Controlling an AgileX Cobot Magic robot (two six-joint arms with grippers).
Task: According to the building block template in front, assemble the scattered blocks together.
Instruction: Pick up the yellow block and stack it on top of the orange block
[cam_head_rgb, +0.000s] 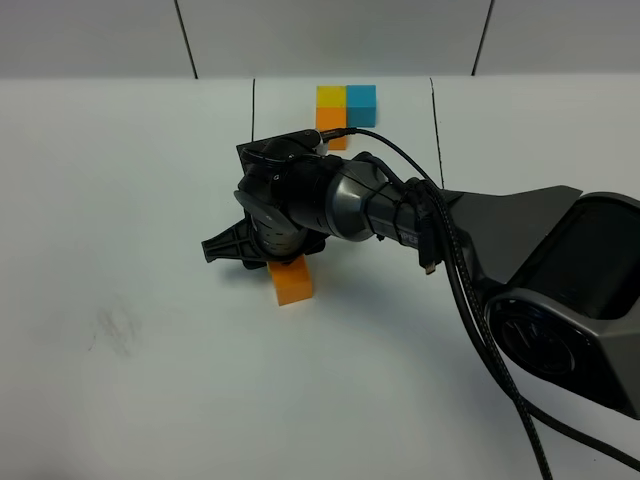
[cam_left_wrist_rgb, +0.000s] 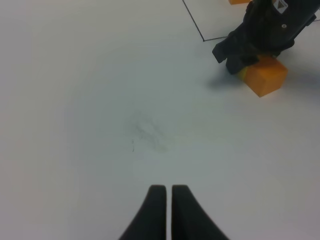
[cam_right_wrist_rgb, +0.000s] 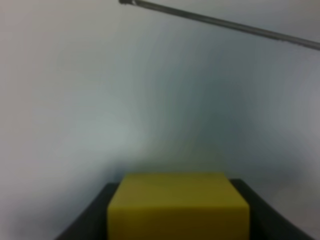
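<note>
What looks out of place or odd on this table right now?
Only a faint grey smudge on the white table, left of the orange block; it looks like scuffing, not a spill. That block lies flat, and the yellow block sits squarely in the right hand. Nothing looks damaged.

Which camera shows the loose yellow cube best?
The right wrist view: the yellow cube sits large in the right gripper. The left wrist view catches only a sliver beside the orange cube; the high view's arm hides it.
</note>
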